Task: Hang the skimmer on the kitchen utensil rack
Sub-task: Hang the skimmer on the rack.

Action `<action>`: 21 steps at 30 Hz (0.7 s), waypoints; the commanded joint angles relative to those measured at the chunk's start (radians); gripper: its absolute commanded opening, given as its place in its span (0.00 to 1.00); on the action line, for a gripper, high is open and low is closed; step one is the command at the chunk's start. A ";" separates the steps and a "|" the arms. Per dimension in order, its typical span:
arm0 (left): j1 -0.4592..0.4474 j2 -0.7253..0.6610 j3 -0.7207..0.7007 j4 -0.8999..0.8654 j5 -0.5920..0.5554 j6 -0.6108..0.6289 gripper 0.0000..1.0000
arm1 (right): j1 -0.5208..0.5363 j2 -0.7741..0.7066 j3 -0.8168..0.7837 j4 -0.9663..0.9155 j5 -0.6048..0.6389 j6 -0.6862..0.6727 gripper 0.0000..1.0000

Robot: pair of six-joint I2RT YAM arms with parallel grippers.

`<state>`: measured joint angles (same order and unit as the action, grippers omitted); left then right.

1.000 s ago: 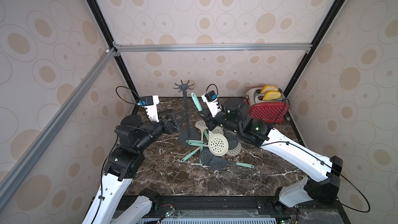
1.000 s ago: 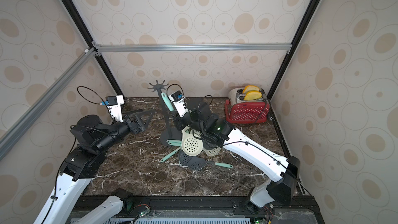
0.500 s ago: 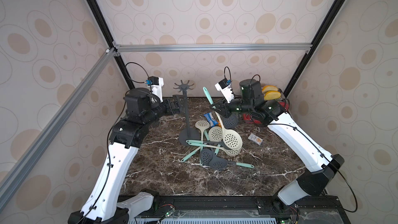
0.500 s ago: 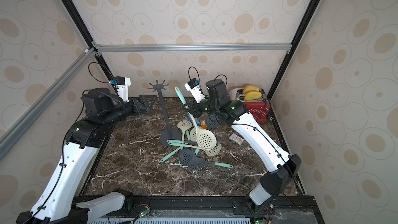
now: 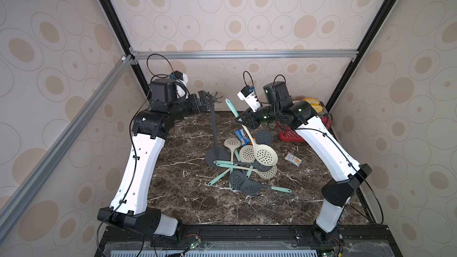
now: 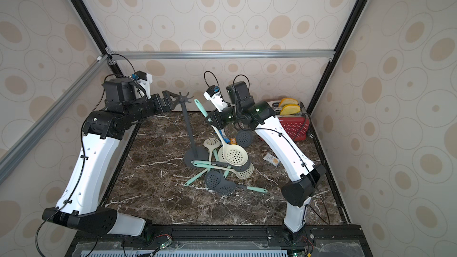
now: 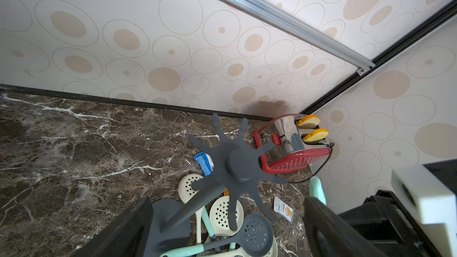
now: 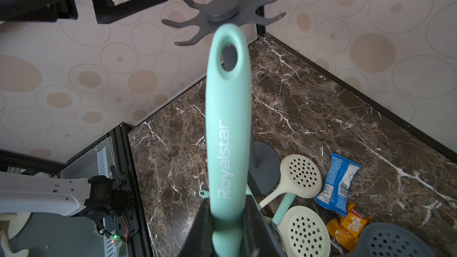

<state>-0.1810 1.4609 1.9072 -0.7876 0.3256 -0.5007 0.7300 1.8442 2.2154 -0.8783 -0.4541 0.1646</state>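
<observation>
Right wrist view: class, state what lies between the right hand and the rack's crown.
Only the held skimmer's mint handle, running from the right hand toward the kitchen utensil rack's crown; in both top views its tip sits short of the hooks.

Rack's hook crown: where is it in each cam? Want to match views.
In a top view: hook crown upper centre, atop the pole.
In a top view: hook crown upper centre-left, atop the pole.
Left wrist: hook crown lower middle of the picture, seen from above.
Right wrist: hook crown at the picture's top edge, beyond the teal handle.
Shared landmark: cream skimmer head beside the rack's base.
</observation>
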 commanded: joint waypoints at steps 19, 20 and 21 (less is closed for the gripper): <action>0.015 0.058 0.007 -0.021 0.102 0.011 0.77 | 0.026 0.163 0.265 -0.145 0.021 -0.024 0.00; 0.016 0.057 0.005 -0.020 0.103 0.011 0.77 | 0.026 0.167 0.267 -0.148 0.021 -0.024 0.00; 0.015 0.058 0.004 -0.022 0.105 0.013 0.77 | 0.026 0.171 0.269 -0.151 0.022 -0.023 0.00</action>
<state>-0.1680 1.5295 1.9068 -0.8021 0.4183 -0.5072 0.7513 2.0022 2.4584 -1.0035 -0.4335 0.1486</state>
